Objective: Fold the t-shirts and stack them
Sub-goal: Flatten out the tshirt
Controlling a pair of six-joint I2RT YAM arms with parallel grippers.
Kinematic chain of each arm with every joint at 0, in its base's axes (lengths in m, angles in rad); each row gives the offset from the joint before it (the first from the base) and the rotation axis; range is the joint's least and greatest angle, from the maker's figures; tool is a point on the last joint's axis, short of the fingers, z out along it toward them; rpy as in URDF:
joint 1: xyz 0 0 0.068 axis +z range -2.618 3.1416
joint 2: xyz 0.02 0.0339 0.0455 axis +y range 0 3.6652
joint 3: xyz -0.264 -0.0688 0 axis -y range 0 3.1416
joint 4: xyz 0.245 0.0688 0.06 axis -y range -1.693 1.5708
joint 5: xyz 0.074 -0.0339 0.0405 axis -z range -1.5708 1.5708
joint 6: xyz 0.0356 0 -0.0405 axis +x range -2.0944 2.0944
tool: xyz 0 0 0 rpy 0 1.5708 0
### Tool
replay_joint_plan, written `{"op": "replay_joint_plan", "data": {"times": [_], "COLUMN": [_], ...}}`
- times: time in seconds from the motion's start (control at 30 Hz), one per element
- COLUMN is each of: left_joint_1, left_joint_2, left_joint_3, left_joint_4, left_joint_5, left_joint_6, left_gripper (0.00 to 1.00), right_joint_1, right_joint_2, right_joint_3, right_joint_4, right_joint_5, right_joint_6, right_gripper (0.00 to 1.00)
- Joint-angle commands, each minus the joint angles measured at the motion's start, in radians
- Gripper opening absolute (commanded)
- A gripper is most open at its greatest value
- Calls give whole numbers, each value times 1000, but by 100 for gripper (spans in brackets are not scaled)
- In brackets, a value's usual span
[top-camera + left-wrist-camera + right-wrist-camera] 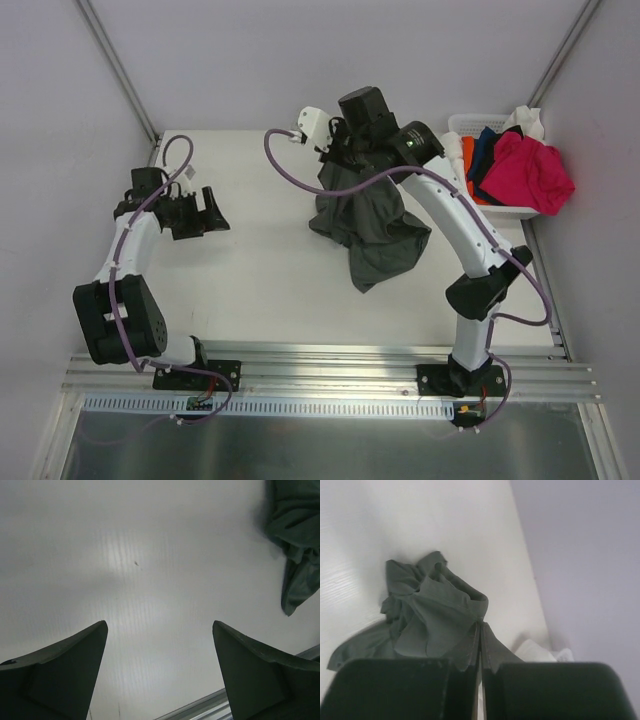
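A dark charcoal grey t-shirt (375,225) hangs bunched over the middle back of the table, its lower folds trailing toward the table. My right gripper (348,148) is shut on its upper edge. In the right wrist view the fingers (481,625) pinch a fold of the grey cloth (430,615). My left gripper (205,212) hovers at the left, open, with nothing between its fingers (160,625); the grey shirt (300,540) shows at its far right. Magenta-pink (530,170), navy (487,150), orange (468,158) and white (530,122) t-shirts lie in the basket.
The white plastic basket (462,124) stands at the back right corner against the wall. A metal rail (330,365) runs along the near table edge by both arm bases. Grey walls close in the left, back and right.
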Motion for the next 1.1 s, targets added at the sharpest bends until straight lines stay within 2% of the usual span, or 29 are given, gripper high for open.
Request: {"op": "replay_joint_plan", "data": {"times": [0.0,0.17,0.3,0.47,0.77,1.07], "left_joint_1": [-122,-296,-360,-360,-360,-360], "left_joint_2": [16,54,88,110,13,-16], "left_joint_3": [49,100,167,201,94,86], "left_joint_4": [24,42,47,51,79,81], "left_joint_5": [17,-47,-112,-101,-130,-159], "left_joint_6": [86,184,238,190,179,170], "left_gripper": [88,89,90,89,89,89], "right_joint_1": [1,-9,-28,-25,21,128], "right_joint_2": [-51,-65,-74,-73,-85,-116], "right_joint_3": [31,36,73,174,241,307], "right_joint_4": [114,187,265,427,679,875], "right_joint_5": [209,318,391,416,364,217], "right_joint_6": [-3,-97,-164,-257,-419,-433], "right_gripper": [1,1,1,1,0,0]}}
